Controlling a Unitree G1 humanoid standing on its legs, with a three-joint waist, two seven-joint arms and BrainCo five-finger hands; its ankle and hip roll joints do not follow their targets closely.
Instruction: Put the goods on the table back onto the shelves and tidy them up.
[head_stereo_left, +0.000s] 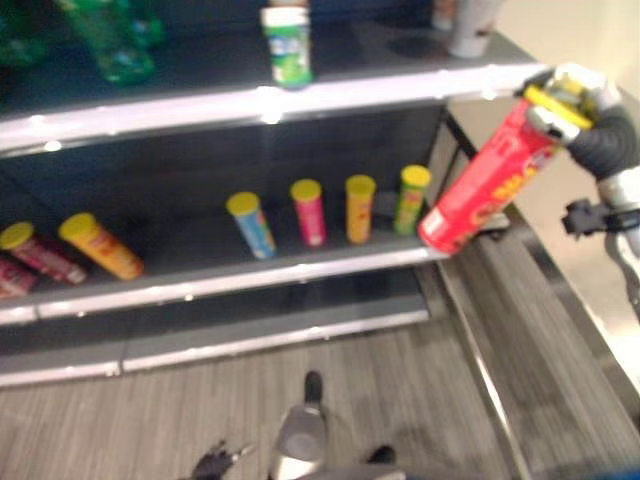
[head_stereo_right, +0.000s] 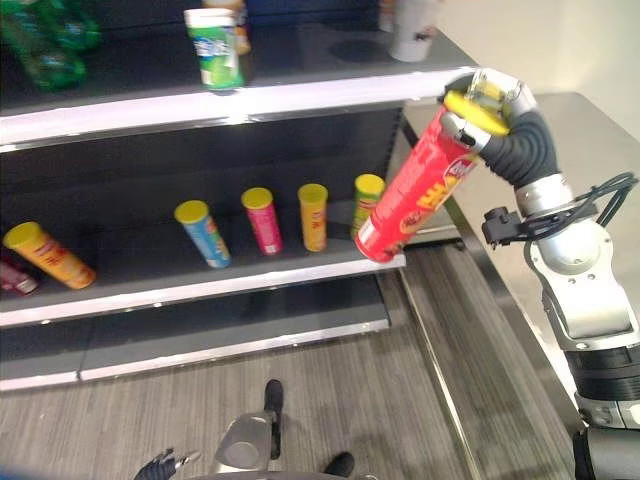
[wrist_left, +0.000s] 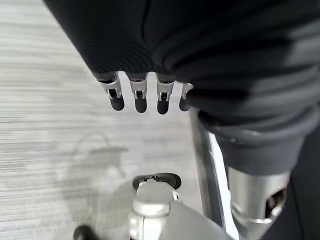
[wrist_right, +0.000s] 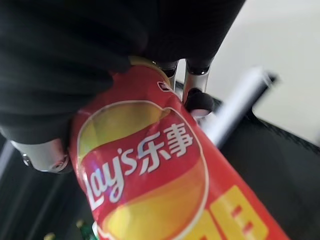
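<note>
My right hand is shut on the yellow-lidded top end of a tall red chip can. The can hangs tilted in the air, its bottom end just off the right end of the middle shelf. In the right wrist view the can lies against the palm, with fingers curled beside it. My left hand hangs low over the floor, its fingers straight and holding nothing.
On the middle shelf stand a blue can, a pink can, an orange can and a green can; more cans lean at its left. The top shelf holds green bottles, a green-white can and a white container. A grey table lies behind the right arm.
</note>
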